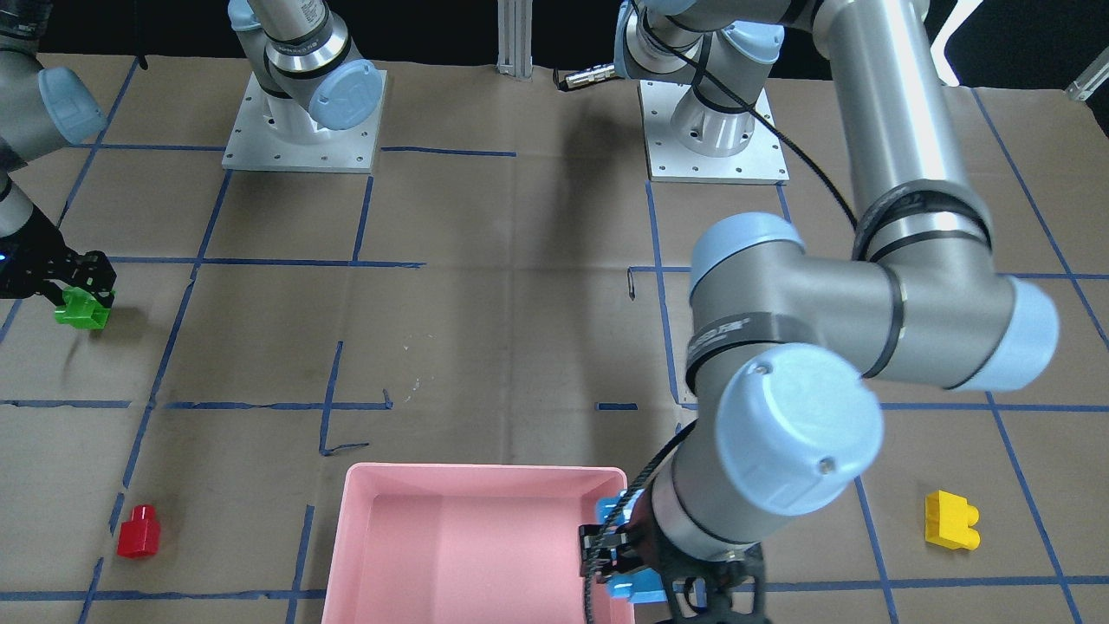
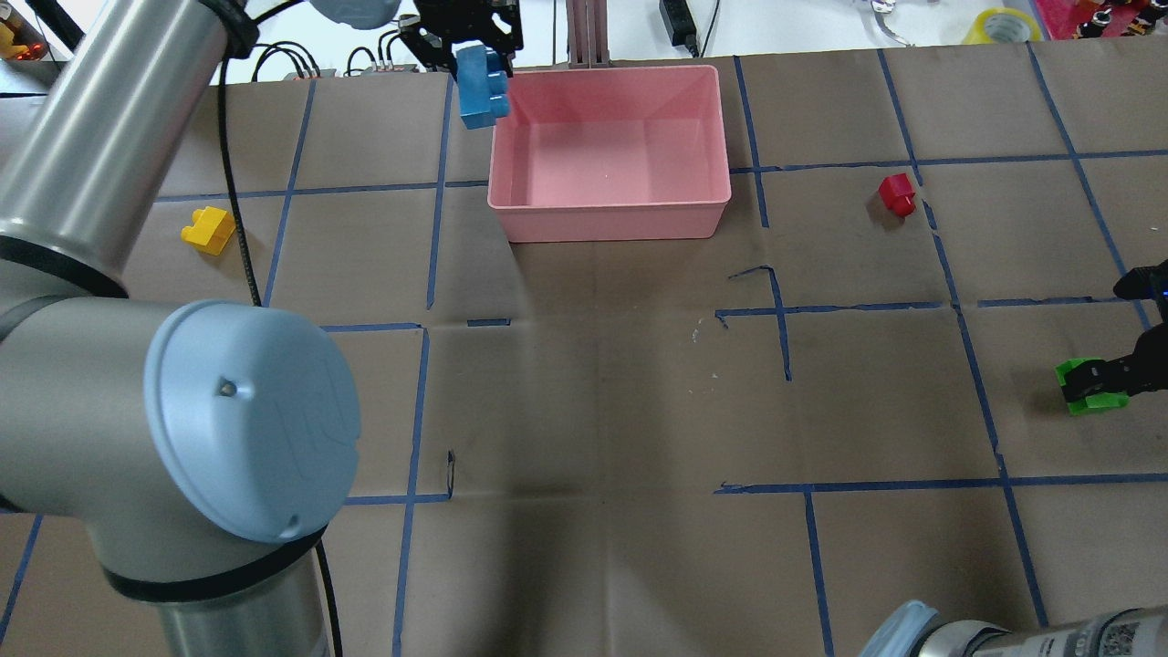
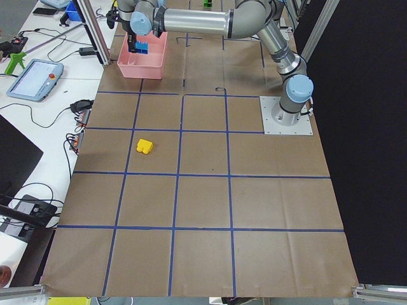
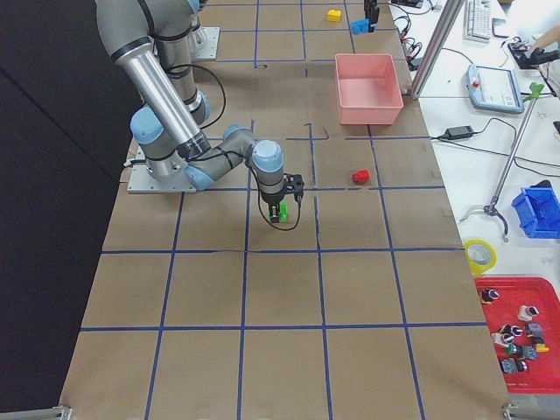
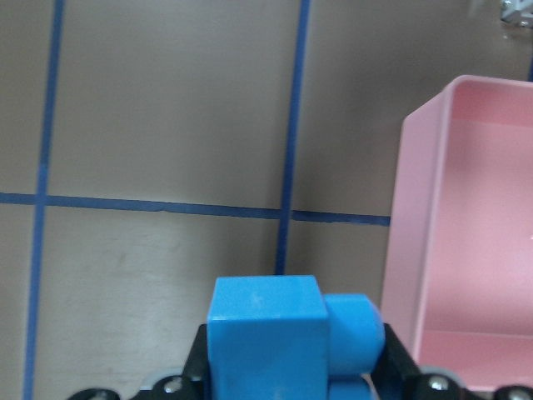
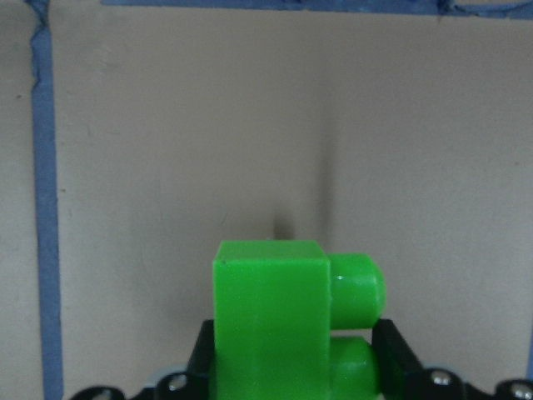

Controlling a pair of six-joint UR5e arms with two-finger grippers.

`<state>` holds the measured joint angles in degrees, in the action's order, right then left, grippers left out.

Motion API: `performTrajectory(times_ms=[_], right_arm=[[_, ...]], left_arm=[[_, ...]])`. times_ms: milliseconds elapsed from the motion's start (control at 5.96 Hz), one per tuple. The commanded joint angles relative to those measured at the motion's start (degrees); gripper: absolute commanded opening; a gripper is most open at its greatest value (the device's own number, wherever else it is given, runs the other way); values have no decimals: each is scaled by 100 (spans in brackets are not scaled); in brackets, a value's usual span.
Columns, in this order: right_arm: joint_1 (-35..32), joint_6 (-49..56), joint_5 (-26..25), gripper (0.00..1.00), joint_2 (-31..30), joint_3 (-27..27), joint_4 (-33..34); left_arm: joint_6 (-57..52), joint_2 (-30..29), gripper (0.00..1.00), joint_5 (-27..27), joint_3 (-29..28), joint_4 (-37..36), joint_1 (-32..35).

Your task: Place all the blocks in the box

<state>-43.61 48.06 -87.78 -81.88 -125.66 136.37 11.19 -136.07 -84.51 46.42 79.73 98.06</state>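
My left gripper [image 2: 467, 41] is shut on the light-blue brick [image 2: 481, 87] and holds it in the air at the far left corner of the pink box [image 2: 607, 219]. In the left wrist view the brick [image 5: 266, 333] is just outside the box's wall [image 5: 408, 250]. My right gripper [image 2: 1109, 379] is shut on the green brick [image 2: 1086, 388], at or just above the table at the right edge; the brick fills the lower middle of the right wrist view [image 6: 271, 325]. The yellow brick [image 2: 207, 230] lies on the left. The red brick [image 2: 897, 194] lies right of the box, which holds no bricks.
The left arm's big elbow [image 1: 797, 425] hangs over the table near the box [image 1: 485, 474]. Two arm base plates [image 1: 303, 130] [image 1: 715, 130] sit on the robot's side. An aluminium post [image 2: 584, 32] stands behind the box. Blue tape lines grid the brown paper.
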Motion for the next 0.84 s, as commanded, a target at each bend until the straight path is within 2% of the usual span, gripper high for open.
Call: performTrajectory(times_ms=[0, 168, 336, 504, 672], right_arm=[[-24, 10, 77, 8, -406, 688, -1178], [-216, 419, 60, 6, -416, 1188, -1252], [-409, 580, 77, 5, -408, 1550, -1392], [-916, 547, 69, 5, -399, 1745, -1368], [-1504, 416, 77, 5, -347, 2112, -1393]], left_arm=[[260, -690, 25, -30, -177, -588, 326], [330, -788, 49, -74, -151, -651, 397], [383, -694, 86, -92, -125, -661, 398], [384, -545, 99, -266, -142, -669, 407], [375, -204, 100, -599, -116, -600, 407]])
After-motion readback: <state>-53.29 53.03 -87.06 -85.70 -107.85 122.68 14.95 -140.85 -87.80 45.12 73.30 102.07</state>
